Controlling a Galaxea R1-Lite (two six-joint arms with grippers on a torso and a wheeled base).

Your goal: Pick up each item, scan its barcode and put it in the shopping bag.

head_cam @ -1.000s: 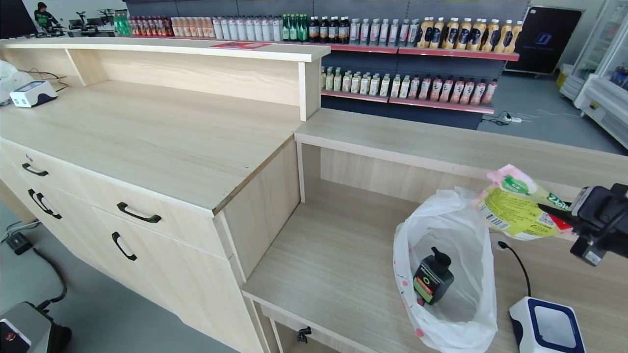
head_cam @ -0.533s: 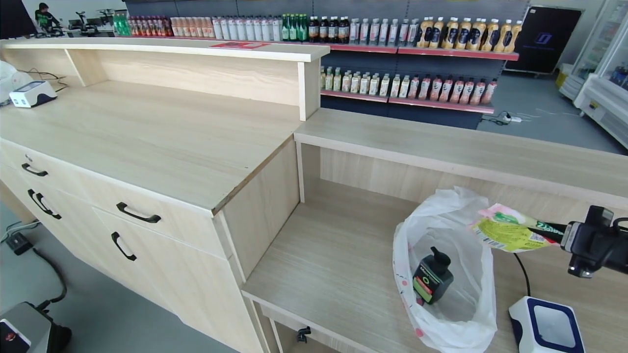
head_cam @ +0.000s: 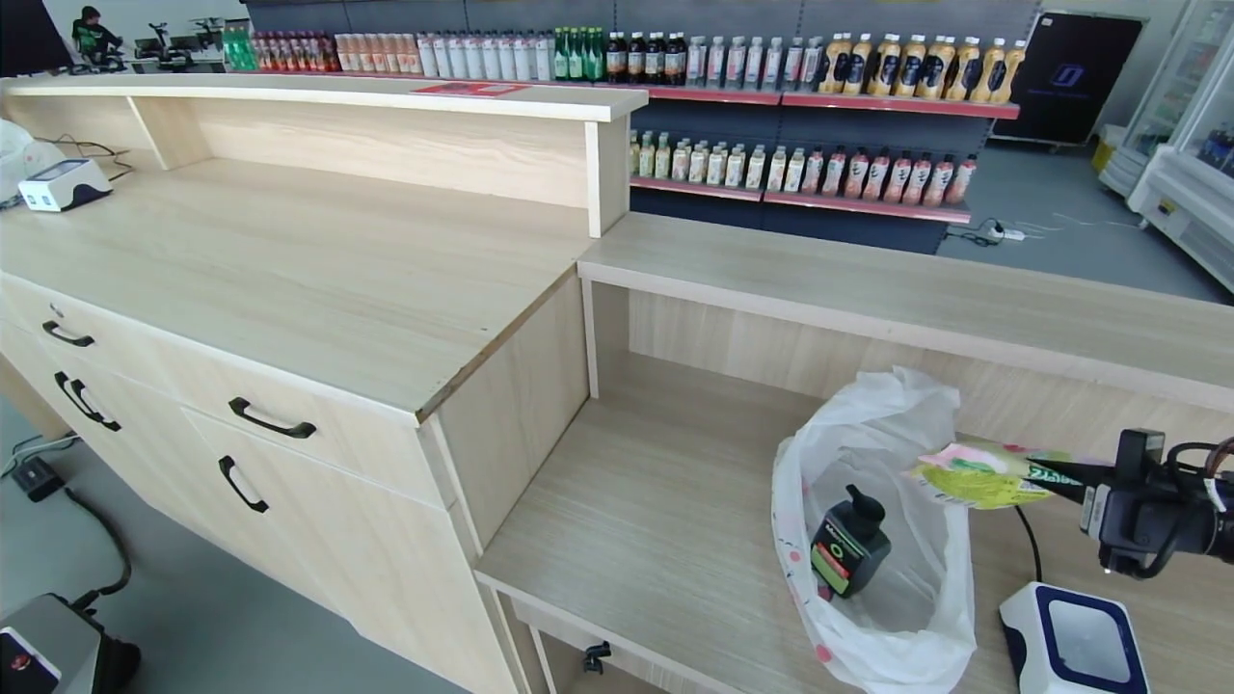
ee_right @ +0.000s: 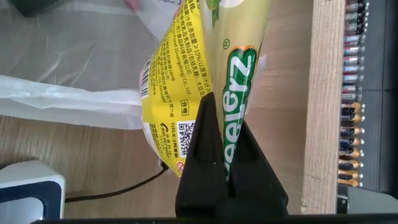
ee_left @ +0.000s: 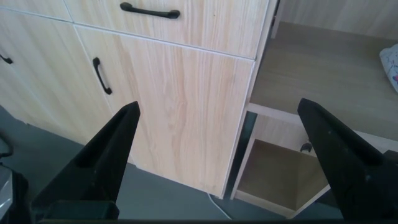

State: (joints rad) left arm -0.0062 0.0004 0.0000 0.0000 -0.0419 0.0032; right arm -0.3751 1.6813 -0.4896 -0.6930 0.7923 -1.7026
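Observation:
A yellow-green snack pouch point(head_cam: 974, 477) point(ee_right: 180, 81) hangs flat over the right rim of the white plastic shopping bag point(head_cam: 906, 627) point(ee_right: 62, 102). My right gripper point(head_cam: 1056, 472) point(ee_right: 224, 155) is shut on the pouch's green edge. Inside the bag stands a black pump bottle point(head_cam: 848, 549). The white-and-blue barcode scanner point(head_cam: 1075, 641) point(ee_right: 25, 193) sits on the low counter, right of the bag and below the gripper. My left gripper point(ee_left: 217, 162) is open and holds nothing, down in front of the cabinet door point(ee_left: 180, 106).
The bag and scanner rest on a low wooden counter point(head_cam: 656, 520) with a raised ledge point(head_cam: 868, 280) behind. A taller counter with drawers point(head_cam: 289, 280) stands to the left. The scanner's black cable point(head_cam: 1027, 535) runs behind it. Drink shelves point(head_cam: 800, 106) line the back.
My right gripper has come down and slightly left with the pouch, and the pouch has tipped from label-up to nearly flat at the bag's rim.

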